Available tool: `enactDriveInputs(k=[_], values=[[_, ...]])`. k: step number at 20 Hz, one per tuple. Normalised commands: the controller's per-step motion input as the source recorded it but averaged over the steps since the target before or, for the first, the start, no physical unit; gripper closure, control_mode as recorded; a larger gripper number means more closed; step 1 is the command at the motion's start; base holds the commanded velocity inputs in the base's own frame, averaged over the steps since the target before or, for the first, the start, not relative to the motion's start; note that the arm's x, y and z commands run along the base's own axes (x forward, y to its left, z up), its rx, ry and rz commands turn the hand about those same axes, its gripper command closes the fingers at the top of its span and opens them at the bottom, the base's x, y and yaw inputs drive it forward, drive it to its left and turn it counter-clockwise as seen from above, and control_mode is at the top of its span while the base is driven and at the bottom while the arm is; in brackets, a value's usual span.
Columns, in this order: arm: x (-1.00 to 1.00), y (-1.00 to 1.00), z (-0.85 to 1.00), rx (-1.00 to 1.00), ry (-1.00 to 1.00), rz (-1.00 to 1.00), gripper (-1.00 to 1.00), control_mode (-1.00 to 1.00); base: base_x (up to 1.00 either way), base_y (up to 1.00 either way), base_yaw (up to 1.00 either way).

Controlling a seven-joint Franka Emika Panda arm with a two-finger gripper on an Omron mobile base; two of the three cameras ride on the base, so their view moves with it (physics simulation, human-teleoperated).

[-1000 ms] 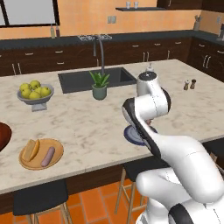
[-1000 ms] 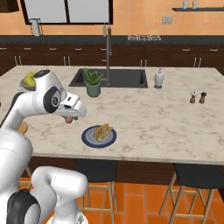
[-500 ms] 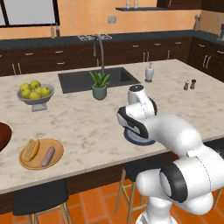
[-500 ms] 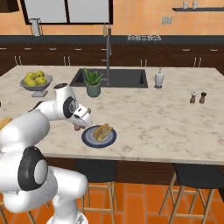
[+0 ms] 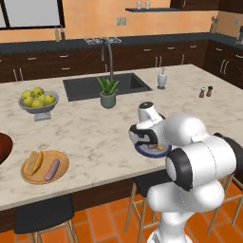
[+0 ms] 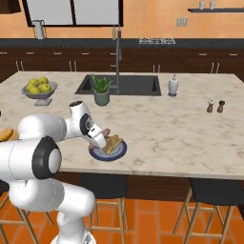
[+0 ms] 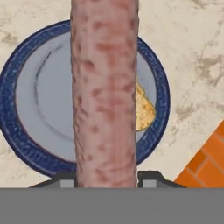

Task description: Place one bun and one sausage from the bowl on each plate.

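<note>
Closest to the hand: gripper (image 7: 105, 181) clamped on the sausage (image 7: 105, 96), jaws drawn in tight against its sides. Swung round and down within the last second, from beside the blue-grey plate (image 6: 121, 153) to directly above it. Means the second sausage is nearly delivered, with only lowering and release left, by the look of it. Long axis of the sausage running straight away from the hand, out across the middle of the plate, free end pointing past the far rim. Just beside it on the plate, the bun (image 6: 113, 143), partly hidden. Farther off to the left, the tan plate (image 5: 27, 178) already carrying a bun and a sausage, side by side. Beyond that, the wooden bowl (image 5: 4, 148) at the counter's edge.
</note>
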Motion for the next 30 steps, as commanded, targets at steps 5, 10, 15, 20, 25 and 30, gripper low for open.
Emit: enactDriveInputs(k=[5,10,15,20,25,30], values=[[0.0,0.2,-0.03,0.0,-0.07,-0.02,1.0,-1.0,0.0,0.0,0.0],[0.24,0.13,-0.05,0.0,0.0,0.0,1.0,-1.0,0.0,0.0,0.0],[0.41,0.01,-0.29,0.0,0.05,0.0,1.0,-1.0,0.0,0.0,0.0],[0.2,0.02,-0.3,0.0,0.07,0.0,-1.0,-1.0,0.0,0.0,0.0],[0.0,-0.13,-0.1,0.0,0.04,-0.04,-1.0,-1.0,0.0,0.0,0.0],[-0.44,0.07,0.48,0.0,0.0,0.0,-1.0,-1.0,0.0,0.0,0.0]])
